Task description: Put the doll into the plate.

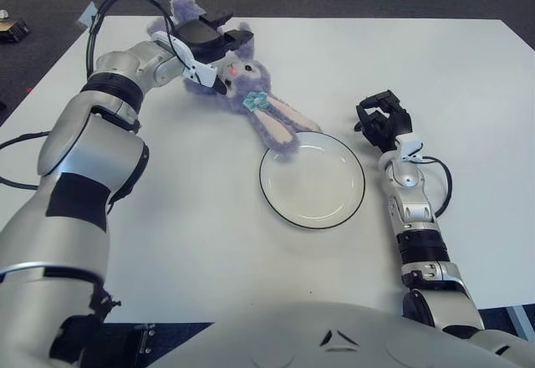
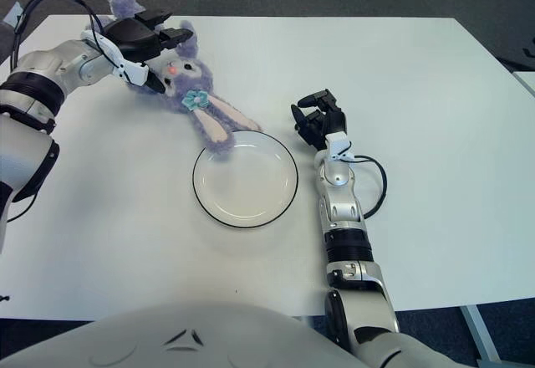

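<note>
A purple plush bunny doll [image 1: 251,100] lies on the white table, body to the far left, its pale-lined ears touching the rim of the plate. The plate [image 1: 313,186], white with a dark rim, sits at the table's middle with nothing on it. My left hand [image 1: 213,42] is low over the doll's body, its fingers stretched across the body and the thumb side against the head, not clenched. My right hand [image 1: 383,121] shows just right of the plate with curled fingers and holds nothing.
A black cable [image 1: 125,0] loops from my left wrist over the table's far left corner. The table's far edge [image 1: 376,19] runs just behind the doll. A small object [image 1: 10,28] lies on the dark floor at far left.
</note>
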Available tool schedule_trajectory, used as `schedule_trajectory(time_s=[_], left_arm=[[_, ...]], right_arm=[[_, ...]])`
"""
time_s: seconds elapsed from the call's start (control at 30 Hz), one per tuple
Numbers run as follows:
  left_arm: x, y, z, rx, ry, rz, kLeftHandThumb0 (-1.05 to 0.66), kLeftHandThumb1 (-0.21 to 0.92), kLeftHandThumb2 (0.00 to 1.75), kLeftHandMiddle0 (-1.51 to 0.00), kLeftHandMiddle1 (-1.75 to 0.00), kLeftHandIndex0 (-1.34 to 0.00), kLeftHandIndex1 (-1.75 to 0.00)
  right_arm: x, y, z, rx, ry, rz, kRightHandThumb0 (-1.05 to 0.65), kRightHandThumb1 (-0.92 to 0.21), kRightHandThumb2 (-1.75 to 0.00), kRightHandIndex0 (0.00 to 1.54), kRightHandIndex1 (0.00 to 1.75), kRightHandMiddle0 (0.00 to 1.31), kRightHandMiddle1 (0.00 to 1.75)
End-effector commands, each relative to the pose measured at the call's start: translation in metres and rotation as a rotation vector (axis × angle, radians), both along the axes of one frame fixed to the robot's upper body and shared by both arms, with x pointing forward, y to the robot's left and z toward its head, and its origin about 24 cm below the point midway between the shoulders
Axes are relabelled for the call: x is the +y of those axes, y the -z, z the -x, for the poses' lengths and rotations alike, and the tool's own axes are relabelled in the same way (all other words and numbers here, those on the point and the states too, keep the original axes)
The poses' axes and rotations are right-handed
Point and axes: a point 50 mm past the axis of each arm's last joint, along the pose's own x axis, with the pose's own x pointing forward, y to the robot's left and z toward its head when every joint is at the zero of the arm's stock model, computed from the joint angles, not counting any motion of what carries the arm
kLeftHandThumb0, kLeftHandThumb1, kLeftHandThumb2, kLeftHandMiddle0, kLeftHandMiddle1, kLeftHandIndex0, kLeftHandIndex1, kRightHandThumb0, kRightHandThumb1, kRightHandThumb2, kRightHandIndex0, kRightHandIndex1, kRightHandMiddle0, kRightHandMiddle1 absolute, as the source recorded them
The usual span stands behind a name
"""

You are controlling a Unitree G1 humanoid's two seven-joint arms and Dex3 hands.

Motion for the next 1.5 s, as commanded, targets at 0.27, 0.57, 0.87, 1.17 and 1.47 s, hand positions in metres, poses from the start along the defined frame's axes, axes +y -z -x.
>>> schedule_trajectory(time_s=[0.27,0.57,0.87,1.17,1.47], left_arm=[[0.000,-0.001,-0.002,0.019,-0.028,-0.017,-1.05,0.92,0.10,-0.03,-0.01,-0.10,0.00],[0.001,0.005,-0.002,0.031,-0.033,-0.043,-1.05,0.92,0.10,-0.02,0.00,-0.10,0.00],[0.003,0.012,-0.002,0.090,-0.058,-0.126,-1.05,0.92,0.07,-0.01,0.00,-0.10,0.00],[0.004,0.015,-0.002,0.118,-0.079,-0.155,-1.01,0.92,0.02,-0.01,0.00,-0.10,0.00],[0.004,0.025,-0.001,0.050,-0.064,-0.169,-0.95,0.88,0.00,0.00,0.00,-0.10,0.00]], right_arm=[[-0.002,0.026,0.014,0.109,0.013,-0.014,-0.36,-0.92,-0.29,0.69,1.52,0.45,1.49],[-0.004,0.026,0.015,0.109,0.013,-0.016,-0.36,-0.92,-0.29,0.69,1.52,0.45,1.49],[-0.004,0.026,0.015,0.109,0.013,-0.019,-0.36,-0.92,-0.28,0.69,1.52,0.46,1.49],[-0.004,0.027,0.016,0.108,0.012,-0.019,-0.36,-0.92,-0.28,0.70,1.51,0.46,1.48],[-0.003,0.026,0.017,0.106,0.011,-0.020,-0.36,-0.92,-0.27,0.70,1.51,0.46,1.48]])
